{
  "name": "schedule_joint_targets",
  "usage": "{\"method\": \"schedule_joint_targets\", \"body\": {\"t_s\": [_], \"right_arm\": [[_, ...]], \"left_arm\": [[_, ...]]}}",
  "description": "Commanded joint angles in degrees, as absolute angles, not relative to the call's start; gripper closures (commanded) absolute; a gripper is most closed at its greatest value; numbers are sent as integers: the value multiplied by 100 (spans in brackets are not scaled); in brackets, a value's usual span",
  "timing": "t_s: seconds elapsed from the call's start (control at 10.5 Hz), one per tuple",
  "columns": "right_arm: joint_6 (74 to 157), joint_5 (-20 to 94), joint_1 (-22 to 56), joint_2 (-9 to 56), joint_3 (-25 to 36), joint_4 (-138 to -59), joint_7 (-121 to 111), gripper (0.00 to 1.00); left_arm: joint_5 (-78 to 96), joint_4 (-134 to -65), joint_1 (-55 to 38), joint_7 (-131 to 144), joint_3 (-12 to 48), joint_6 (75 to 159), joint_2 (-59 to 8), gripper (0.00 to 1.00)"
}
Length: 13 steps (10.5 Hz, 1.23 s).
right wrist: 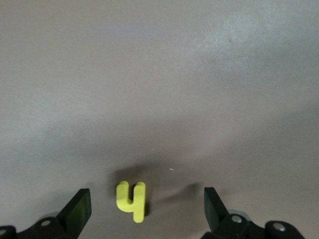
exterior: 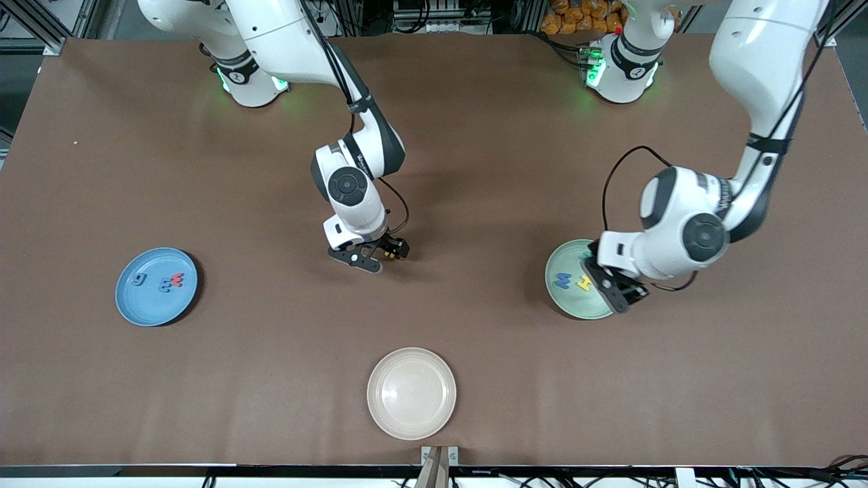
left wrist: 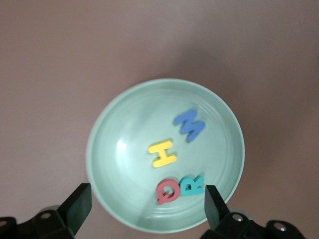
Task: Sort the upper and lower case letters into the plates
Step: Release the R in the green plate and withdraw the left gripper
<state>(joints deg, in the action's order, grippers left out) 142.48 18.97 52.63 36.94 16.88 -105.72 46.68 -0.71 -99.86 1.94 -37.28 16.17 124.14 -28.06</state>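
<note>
The pale mint green plate (exterior: 568, 303) lies toward the left arm's end of the table. In the left wrist view the plate (left wrist: 124, 144) holds a blue M (left wrist: 190, 124), a yellow H (left wrist: 163, 153), a red Q (left wrist: 168, 191) and a teal R (left wrist: 192, 184). My left gripper (exterior: 614, 291) hangs open and empty over this plate's edge. The sky blue plate (exterior: 146, 308) lies toward the right arm's end with two blue letters (exterior: 166, 285) and a red letter (exterior: 178, 278). My right gripper (exterior: 363, 262) is open low over the table, with a small yellow y (right wrist: 132, 200) between its fingers (right wrist: 77, 209), untouched.
A cream-white plate (exterior: 411, 393) lies empty near the table's front edge, nearer to the front camera than the right gripper. Bare brown tabletop (exterior: 271, 352) lies between the three plates.
</note>
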Motion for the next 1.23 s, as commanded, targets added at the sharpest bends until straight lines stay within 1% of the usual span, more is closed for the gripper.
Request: {"method": "schedule_joint_targets", "body": {"t_s": [0.0,0.19,0.28,0.38,0.47,0.57,0.66,0.85,0.95,1.04,1.14], "right_arm": [[14212,1978,5309,3814,1723,-10362,5070,0],[14159,1960,5317,3919,1723,-10249,5089,0],[13968,1951,5335,4033,1723,-10083,5254,0],[13609,1934,5335,4156,1731,-9777,5613,0],[13275,1934,5335,4253,1731,-9547,5668,0],[13228,1934,5335,4271,1731,-9519,5721,0],[13254,1934,5344,4289,1731,-9527,5826,0],[13324,1925,5370,4289,1731,-9571,5897,0],[13481,1925,5405,4289,1731,-9650,5906,0],[13717,1934,5431,4289,1731,-9755,5915,0],[13789,1934,5458,4289,1731,-9773,6011,0]], "left_arm": [[114,-9301,220,-2493,1644,11884,-2787,0],[149,-9133,350,-1919,1644,11787,-2481,0],[402,-8967,439,-1455,1652,11577,-2357,0],[700,-8565,474,-937,1635,11227,-2329,0],[720,-8352,475,-462,1635,10867,-2320,0],[721,-8332,457,-205,1617,10707,-2277,0],[686,-8315,422,163,1582,10488,-2111,0],[659,-8061,457,999,1547,9698,-1856,0],[650,-8042,414,1028,1329,9529,-1637,0],[633,-8042,422,1046,1240,9266,-1452,0],[389,-8051,457,1046,1135,9151,-1050,0]]}}
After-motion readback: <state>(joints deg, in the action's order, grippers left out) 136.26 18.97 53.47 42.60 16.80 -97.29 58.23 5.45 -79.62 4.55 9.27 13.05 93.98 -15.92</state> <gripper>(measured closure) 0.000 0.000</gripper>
